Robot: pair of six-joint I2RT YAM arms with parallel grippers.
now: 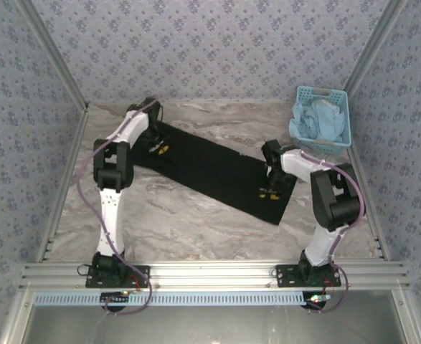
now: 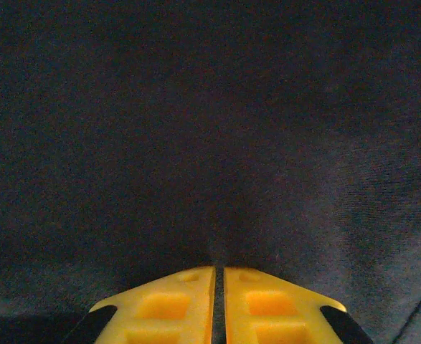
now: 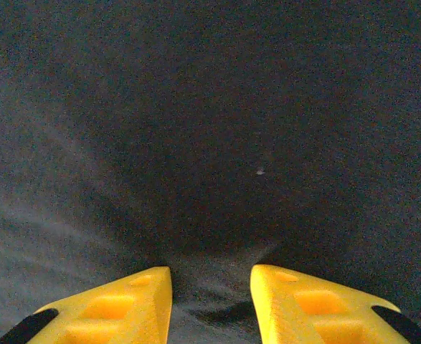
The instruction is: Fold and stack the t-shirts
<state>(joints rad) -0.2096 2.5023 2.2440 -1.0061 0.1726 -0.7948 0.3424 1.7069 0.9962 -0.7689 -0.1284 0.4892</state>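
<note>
On t-shirt: left arm, right arm bent down.

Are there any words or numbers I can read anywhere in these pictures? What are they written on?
There are none to read.
The black t-shirt lies with a plain side up, with no print or lettering showing.
The blue basket has no label.
The wallpaper has only a small repeating pattern, no words.

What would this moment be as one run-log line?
left gripper: shut on large black cloth t-shirt, far-left end | right gripper: open, tips on near-right end
</note>
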